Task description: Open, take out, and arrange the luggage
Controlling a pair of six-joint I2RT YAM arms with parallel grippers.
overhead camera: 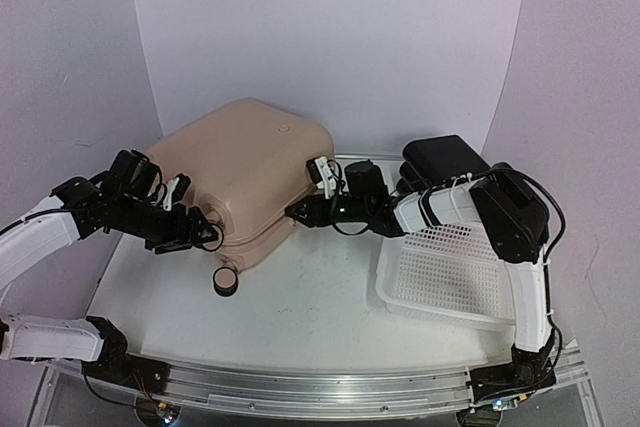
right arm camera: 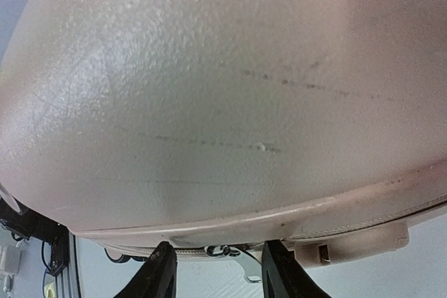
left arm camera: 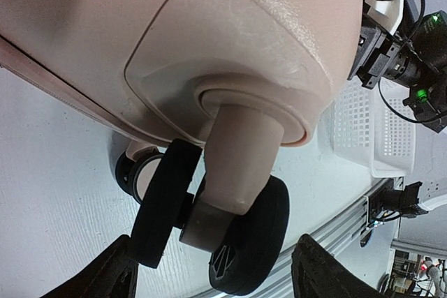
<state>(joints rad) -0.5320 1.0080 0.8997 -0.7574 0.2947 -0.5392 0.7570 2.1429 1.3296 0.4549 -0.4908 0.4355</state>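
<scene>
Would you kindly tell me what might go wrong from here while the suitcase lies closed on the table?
The zipper pull is small and sits between the fingers of the open right claw, so it may slip out when pinched. The open left claw straddles a wheel; if the wheel swivels, the suitcase may slide. The right arm reaches past the white basket and may knock it.

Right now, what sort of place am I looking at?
Probably a lab recording booth, not a home: a plain white backdrop wraps the white table, and an aluminium rail runs along its near edge.
</scene>
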